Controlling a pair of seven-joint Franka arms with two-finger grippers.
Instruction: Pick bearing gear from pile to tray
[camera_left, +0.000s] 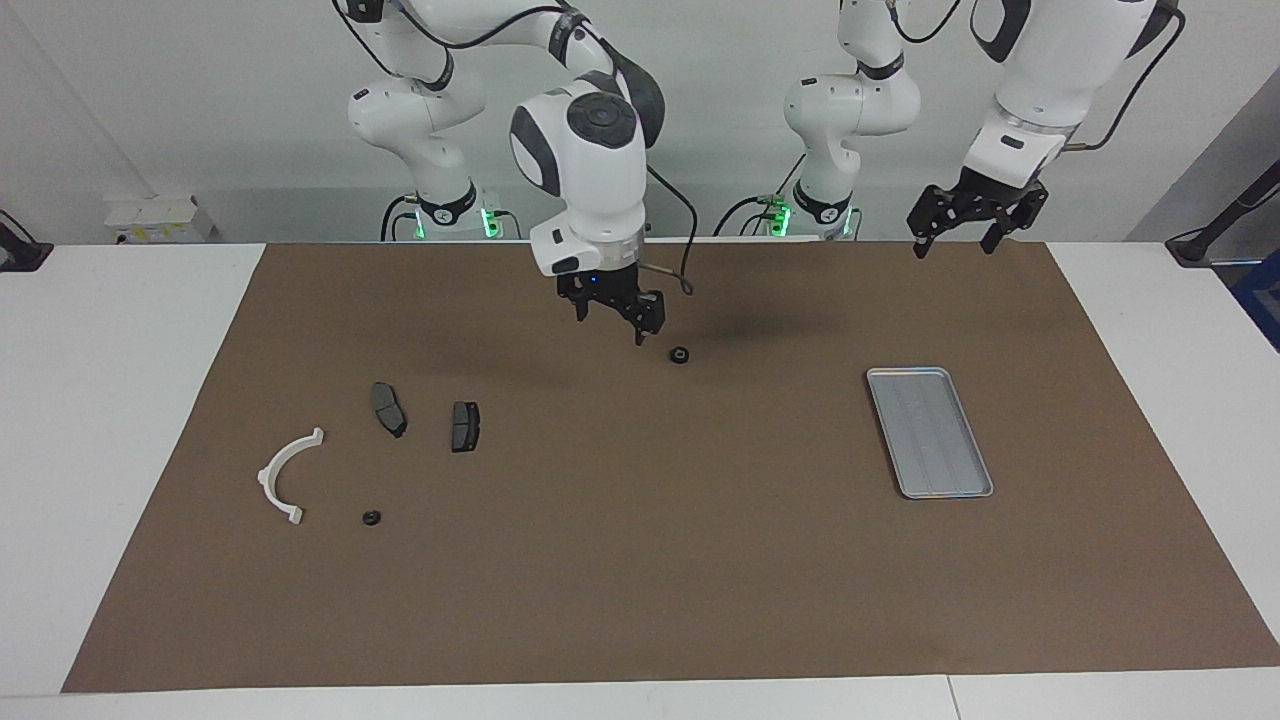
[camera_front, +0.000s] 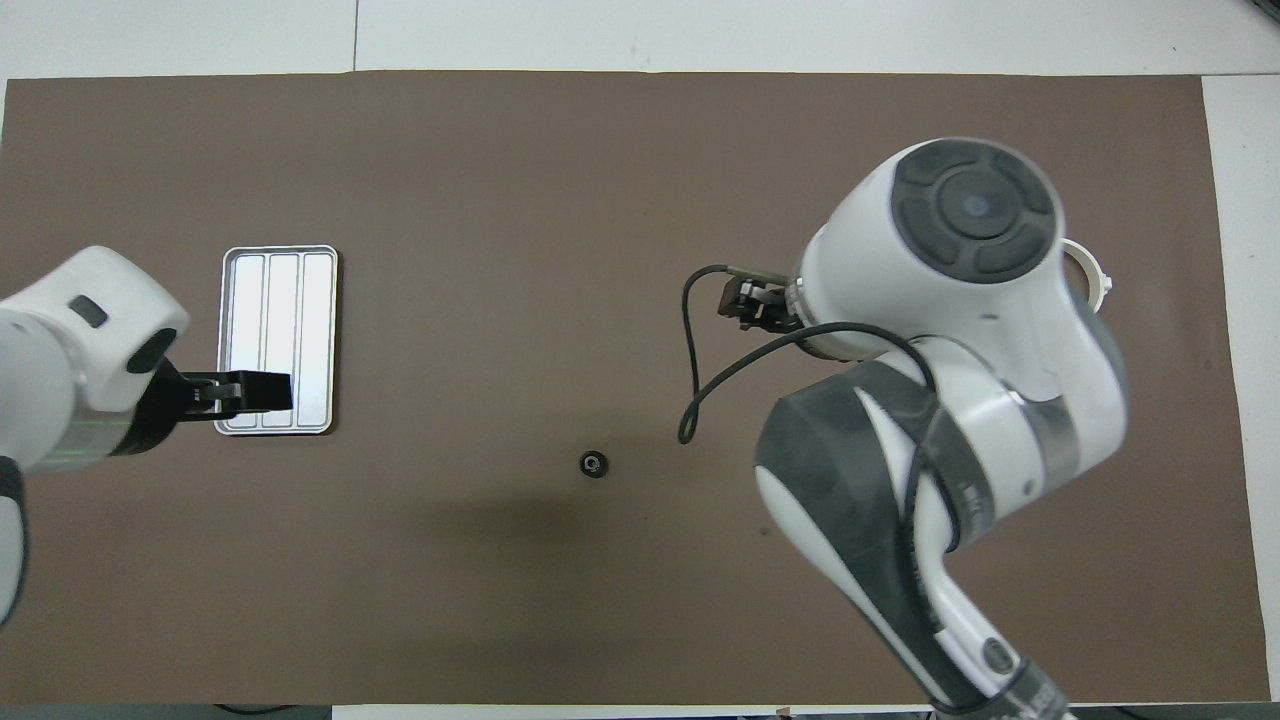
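A small black round bearing gear (camera_left: 679, 354) lies alone on the brown mat, between the pile and the tray; it also shows in the overhead view (camera_front: 594, 464). My right gripper (camera_left: 612, 318) hangs open and empty well above the mat, on this gear's pile side. The pile lies toward the right arm's end: a white arc bracket (camera_left: 290, 475), two dark brake pads (camera_left: 388, 408) (camera_left: 465, 426), and a second tiny black round piece (camera_left: 371, 517). The silver ribbed tray (camera_left: 928, 432) (camera_front: 278, 340) is empty. My left gripper (camera_left: 955, 243) is moving, raised and open.
The brown mat (camera_left: 640, 580) covers most of the white table. In the overhead view the right arm's wrist (camera_front: 960, 300) hides most of the pile; only the bracket's end (camera_front: 1090, 275) shows. A black cable loops off the right wrist (camera_front: 690, 380).
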